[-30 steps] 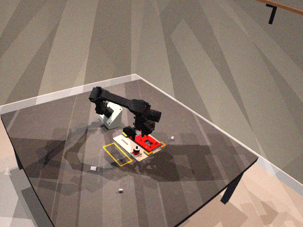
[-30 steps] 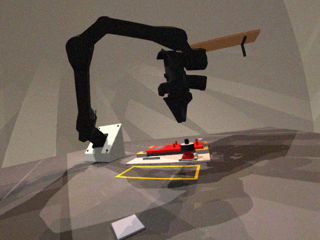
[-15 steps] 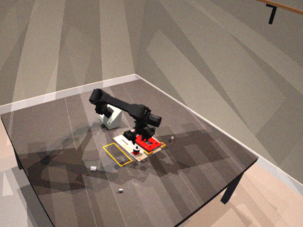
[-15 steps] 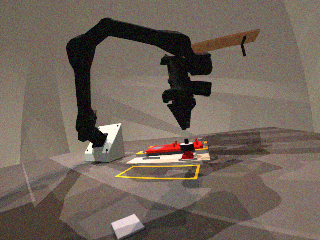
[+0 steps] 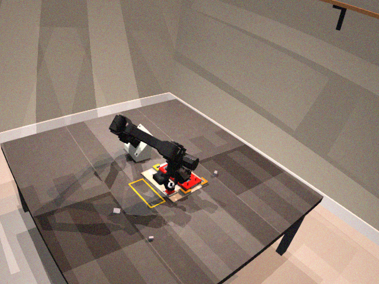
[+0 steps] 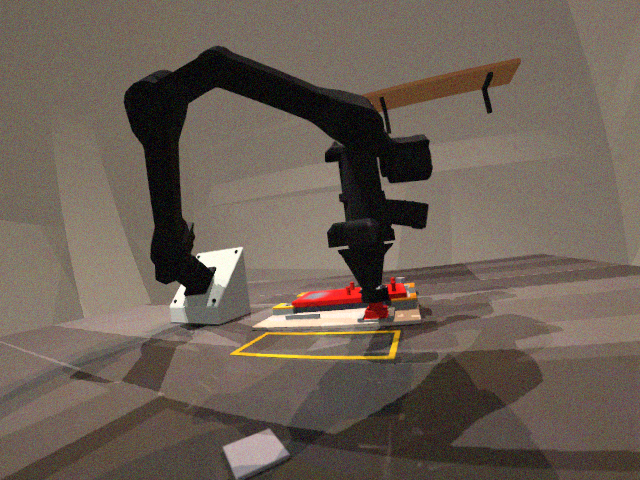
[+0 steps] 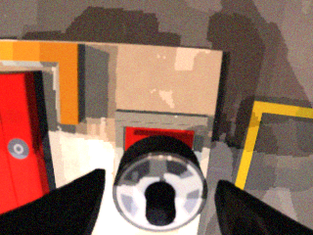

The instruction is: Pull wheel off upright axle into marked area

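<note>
The wheel [image 5: 170, 185] [image 7: 188, 196], dark-sided with a pale, clear-rimmed face, sits on the upright axle [image 7: 159, 191] above a red foot [image 5: 169, 191] [image 6: 376, 312] [image 7: 158, 133] near one end of the board. My gripper [image 5: 170, 183] [image 6: 374, 296] [image 7: 161, 183] points down with one finger on each side of the wheel. It is open, and the wrist view shows a narrow gap on both sides. In the exterior view the fingers mostly hide the wheel. The yellow outline of the marked area [image 5: 140, 195] [image 6: 320, 357] [image 7: 248, 147] lies beside the board and encloses no object.
The pale board [image 5: 176, 197] [image 7: 142, 78] also carries a red plate [image 5: 191, 183] [image 6: 330, 298] [image 7: 10, 108] with pegs, between orange and yellow corner pieces [image 5: 185, 191] [image 7: 68, 98]. Small pale blocks [image 5: 116, 210] [image 5: 150, 238] [image 5: 215, 173] lie farther off. The white arm mount [image 5: 137, 154] [image 6: 227, 304] stands behind.
</note>
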### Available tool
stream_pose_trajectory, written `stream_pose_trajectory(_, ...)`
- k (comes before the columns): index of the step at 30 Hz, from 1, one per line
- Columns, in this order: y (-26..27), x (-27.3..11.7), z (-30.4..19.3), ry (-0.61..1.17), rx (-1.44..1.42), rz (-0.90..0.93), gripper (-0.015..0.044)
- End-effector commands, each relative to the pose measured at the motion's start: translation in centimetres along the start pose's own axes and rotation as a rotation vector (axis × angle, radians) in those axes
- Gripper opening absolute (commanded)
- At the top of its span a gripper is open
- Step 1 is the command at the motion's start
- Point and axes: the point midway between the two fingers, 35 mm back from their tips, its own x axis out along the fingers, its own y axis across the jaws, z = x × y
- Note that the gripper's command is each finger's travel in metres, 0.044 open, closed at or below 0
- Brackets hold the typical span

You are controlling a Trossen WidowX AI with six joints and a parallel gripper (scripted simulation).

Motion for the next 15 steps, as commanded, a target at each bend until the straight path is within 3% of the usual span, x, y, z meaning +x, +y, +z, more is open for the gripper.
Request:
stream_pose_trajectory(1, 0.07, -0.15, 0.04, -0.002, 0.001, 0.001, 0.0208)
stream_pose_trajectory(8, 0.07, -0.15, 0.04, -0.002, 0.001, 0.001, 0.0161)
stream_pose_trajectory(14, 0.07, -0.26, 0.04, -0.002, 0.001, 0.001, 0.0004)
stream_pose_trajectory(15, 0.07, -0.29, 0.05, -0.002, 0.001, 0.001, 0.0)
